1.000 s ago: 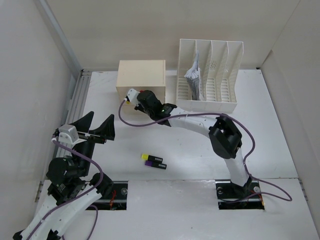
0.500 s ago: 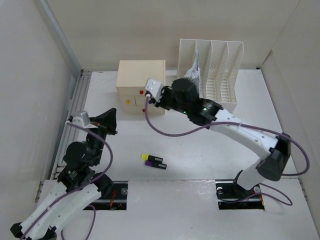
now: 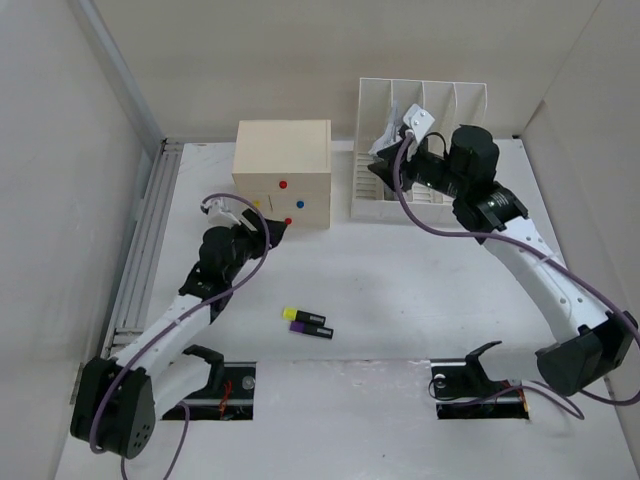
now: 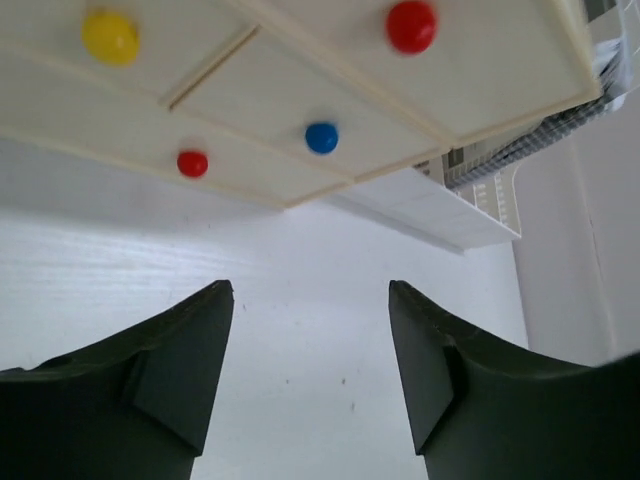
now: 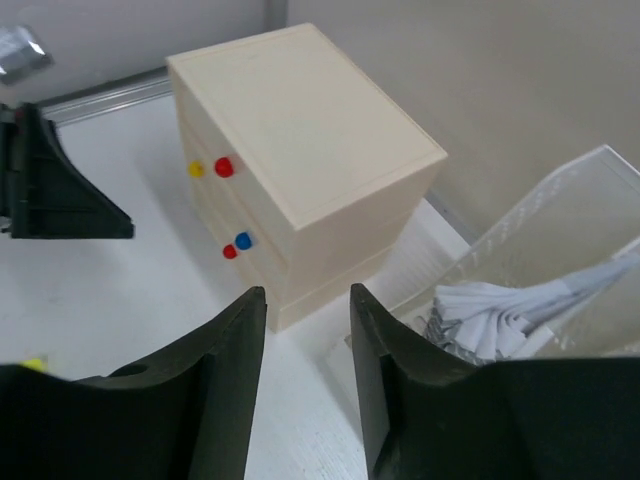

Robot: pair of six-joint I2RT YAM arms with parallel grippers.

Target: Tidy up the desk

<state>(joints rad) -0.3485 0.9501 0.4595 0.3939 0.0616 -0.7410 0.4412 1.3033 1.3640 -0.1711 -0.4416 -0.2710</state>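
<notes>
My left gripper (image 4: pixel 310 300) now faces the drawer box (image 3: pixel 282 172), right gripper (image 5: pixel 308 300) swings far over the file rack (image 3: pixel 420 150); both half-open, empty; markers (image 3: pixel 305 321) still loose on desk (image 3: pixel 400 285).

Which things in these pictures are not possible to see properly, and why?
Drawer box: drawers shut in every view, contents hidden.
Two markers: too small in the top view to read; the right wrist view shows only a yellow tip, the rest behind the right gripper.
Folded cloth-like thing in the file rack: partly covered by the right arm in the top view.
</notes>
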